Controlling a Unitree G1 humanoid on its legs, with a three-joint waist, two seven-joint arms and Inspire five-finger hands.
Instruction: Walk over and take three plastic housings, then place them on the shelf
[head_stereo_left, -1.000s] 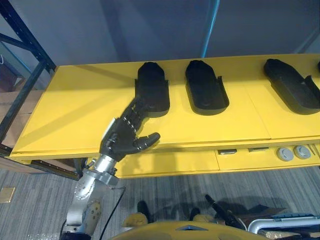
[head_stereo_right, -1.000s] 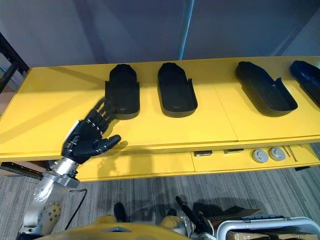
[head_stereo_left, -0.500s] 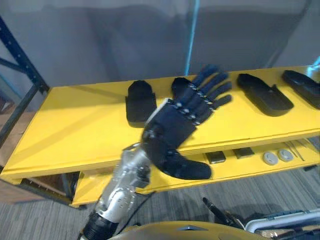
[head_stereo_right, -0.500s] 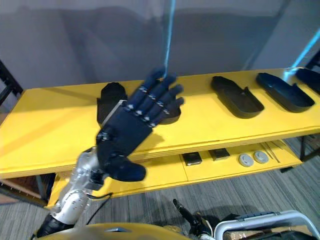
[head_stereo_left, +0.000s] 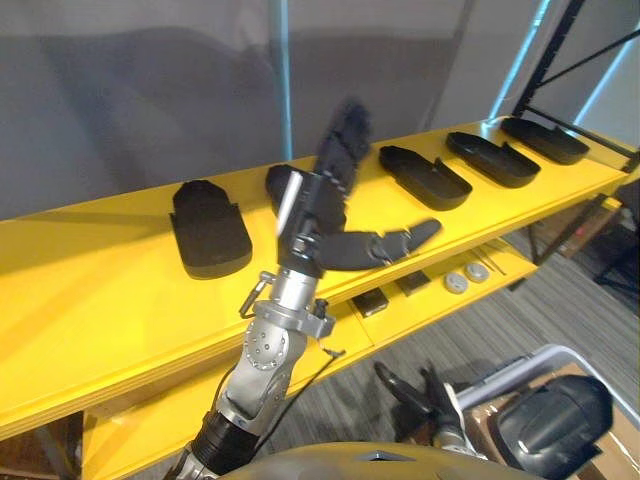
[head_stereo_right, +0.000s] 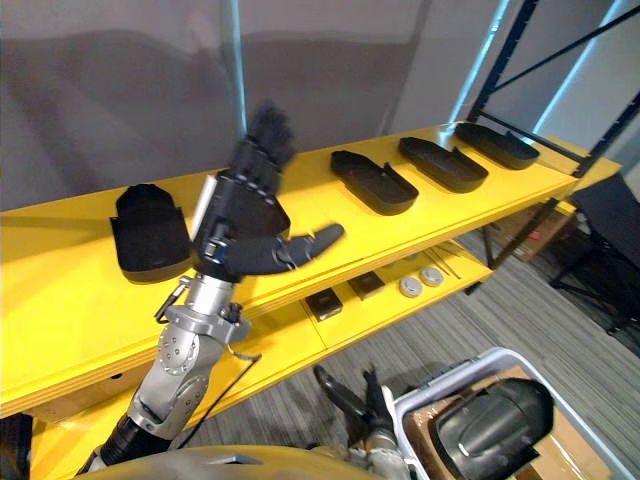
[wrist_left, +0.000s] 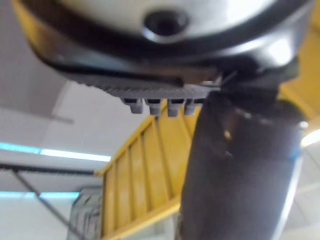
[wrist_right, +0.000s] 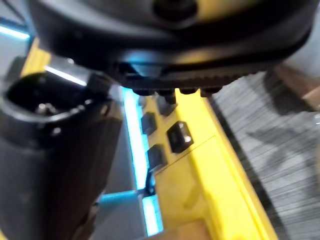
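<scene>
The left robot hand hovered released and empty above the yellow shelf, with a black plastic housing at its 9 o'clock and others toward 2 o'clock.

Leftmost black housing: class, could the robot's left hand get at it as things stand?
Probably yes: the open, empty left hand hovers near the leftmost housing, with bare yellow shelf between them.

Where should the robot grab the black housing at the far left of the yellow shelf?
The leftmost housing lies flat, hollow side up, narrower across than along, so probably pinch its two long side walls, the left hand coming down from above.
</scene>
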